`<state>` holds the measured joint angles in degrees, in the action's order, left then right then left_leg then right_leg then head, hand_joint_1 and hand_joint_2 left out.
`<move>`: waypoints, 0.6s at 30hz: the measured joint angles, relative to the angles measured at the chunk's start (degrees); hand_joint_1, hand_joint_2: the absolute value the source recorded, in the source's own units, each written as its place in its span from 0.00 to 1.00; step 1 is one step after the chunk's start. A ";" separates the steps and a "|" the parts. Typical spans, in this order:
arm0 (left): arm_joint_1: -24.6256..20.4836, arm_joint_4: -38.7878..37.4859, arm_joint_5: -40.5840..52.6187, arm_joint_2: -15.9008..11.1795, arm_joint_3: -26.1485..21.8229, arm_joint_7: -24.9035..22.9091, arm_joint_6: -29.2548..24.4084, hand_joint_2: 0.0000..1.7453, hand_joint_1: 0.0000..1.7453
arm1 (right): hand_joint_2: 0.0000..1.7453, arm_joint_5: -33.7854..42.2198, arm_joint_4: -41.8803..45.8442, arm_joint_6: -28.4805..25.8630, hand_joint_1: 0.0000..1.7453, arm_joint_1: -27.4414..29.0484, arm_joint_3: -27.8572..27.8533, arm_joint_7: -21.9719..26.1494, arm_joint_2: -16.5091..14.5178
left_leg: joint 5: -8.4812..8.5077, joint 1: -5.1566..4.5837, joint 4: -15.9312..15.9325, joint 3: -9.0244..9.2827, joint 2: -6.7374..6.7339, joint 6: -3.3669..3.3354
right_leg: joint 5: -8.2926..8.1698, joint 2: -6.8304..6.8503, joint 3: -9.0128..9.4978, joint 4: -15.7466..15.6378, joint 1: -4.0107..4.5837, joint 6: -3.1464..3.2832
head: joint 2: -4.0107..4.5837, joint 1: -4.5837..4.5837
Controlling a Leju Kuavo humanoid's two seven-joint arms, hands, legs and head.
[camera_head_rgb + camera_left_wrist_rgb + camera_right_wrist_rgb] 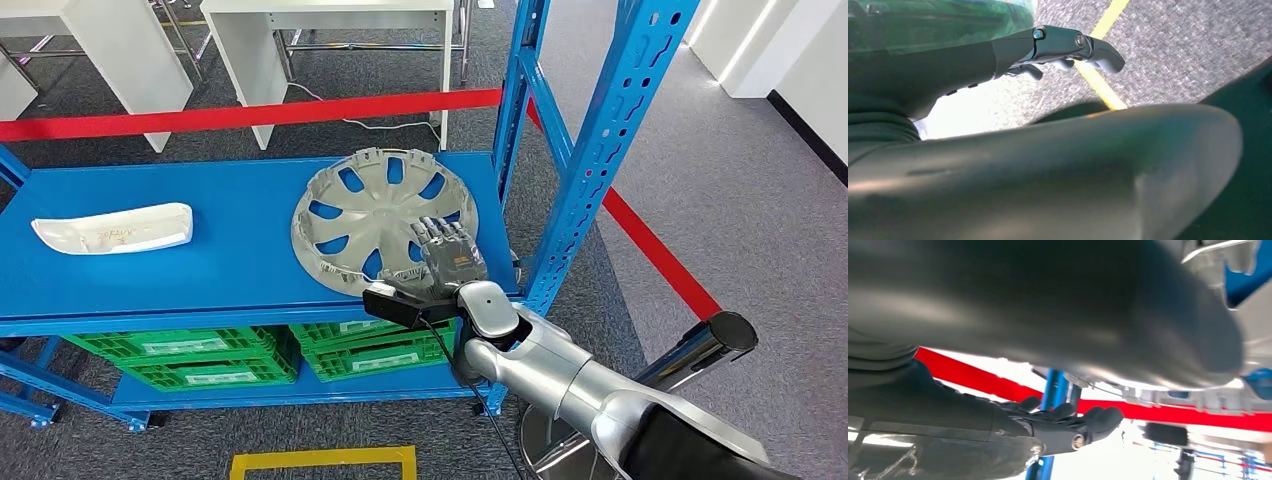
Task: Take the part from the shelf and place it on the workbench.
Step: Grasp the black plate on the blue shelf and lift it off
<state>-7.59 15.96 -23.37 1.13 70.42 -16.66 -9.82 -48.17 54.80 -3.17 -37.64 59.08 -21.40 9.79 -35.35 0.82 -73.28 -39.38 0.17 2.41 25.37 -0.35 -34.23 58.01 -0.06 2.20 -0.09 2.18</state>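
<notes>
Your hubcap (385,220) lies flat on the blue shelf (200,270), near its right end. The right hand (447,253) hovers over the cap's near rim, fingers in the air above it; whether the thumb touches it, you cannot tell. The left hand (1068,50) hangs empty, fingers loosely spread. Expect light, flexy, slick plastic (thin spokes may crack), so pinch the rim.

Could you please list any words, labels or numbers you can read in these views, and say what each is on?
None can be read.
White labels on the green crates under the blue shelf: too small.
Faint marks on the white part: illegible.
The wheel cover shows no lettering.
</notes>
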 joint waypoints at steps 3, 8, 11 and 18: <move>0.14 0.00 -0.05 -0.06 -0.04 -0.01 -0.16 0.00 0.00 | 0.00 0.00 0.02 0.05 0.00 0.28 -0.02 -0.15 0.03 | 5.83 0.28 7.49 2.22 -0.01 0.29 | 0.52 -0.07 0.59 0.13 -0.27 -0.54 | 0.00 -0.02; 0.21 -0.01 -0.03 -0.07 -0.09 -0.01 -0.53 0.00 0.00 | 0.00 0.00 0.15 0.19 0.00 0.38 -0.07 -0.31 0.16 | 8.32 -0.02 15.13 5.08 -0.05 -1.29 | 1.32 0.00 0.78 0.53 -0.12 -1.80 | 0.00 -0.11; 0.25 -0.01 0.00 -0.03 -0.12 0.00 -0.69 0.00 0.00 | 0.00 0.00 0.20 0.16 0.00 0.41 -0.11 -0.36 0.28 | 8.73 -0.04 15.14 5.03 0.00 -1.57 | 1.28 0.06 0.96 0.40 -0.07 -0.96 | 0.00 0.14; 0.21 0.00 0.01 -0.02 -0.17 -0.01 -0.69 0.00 0.00 | 0.00 0.00 0.33 0.11 0.00 0.42 -0.15 -0.43 0.29 | 8.50 -0.21 15.13 5.03 0.01 -2.18 | 0.98 0.05 1.37 -0.57 -0.15 -2.19 | 0.00 0.25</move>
<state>-7.38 15.96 -23.37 1.11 70.25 -16.67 -10.51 -48.17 55.12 -3.06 -37.22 58.93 -21.83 10.08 -26.85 0.61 -58.15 -34.36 0.18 0.23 26.35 -0.30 -32.86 57.44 -0.21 0.01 -0.09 2.43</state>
